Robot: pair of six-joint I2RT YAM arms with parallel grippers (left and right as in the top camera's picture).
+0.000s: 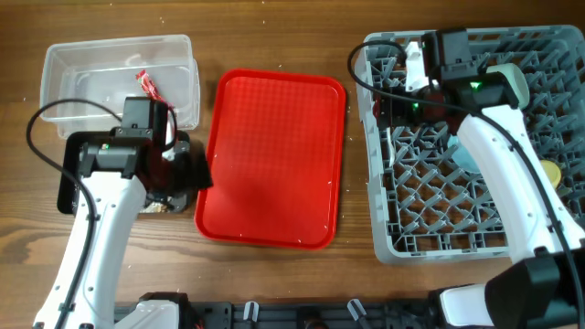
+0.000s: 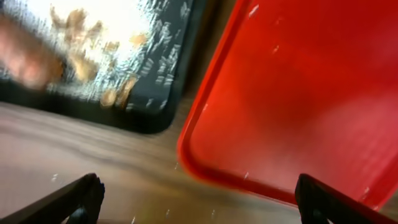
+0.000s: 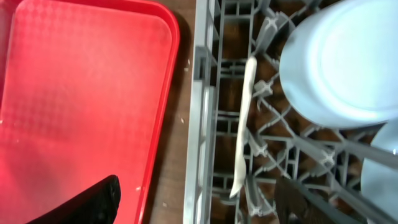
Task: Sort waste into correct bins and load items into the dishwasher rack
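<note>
My left gripper (image 2: 199, 202) hangs open and empty over bare wood, between the black tray (image 2: 155, 112) and the red serving tray's corner. Whitish food scraps (image 2: 118, 93) lie in the black tray beside a blurred orange shape. A red wrapper (image 1: 146, 85) sits in the clear tub (image 1: 64, 64). My right gripper (image 3: 199, 205) is open, straddling the left wall of the grey dishwasher rack (image 3: 202, 93). The white spoon (image 3: 244, 124) lies loose on the rack's grid, apart from both fingers. A light blue plate (image 3: 342, 62) and a pale bowl (image 3: 382, 162) stand in the rack.
The flat red serving tray (image 1: 272, 155) lies between the bins and the rack (image 1: 439, 247). A yellow cup (image 1: 550, 171) sits at the rack's right side. The black tray (image 1: 66, 194) is mostly hidden under my left arm. Cables loop above both arms.
</note>
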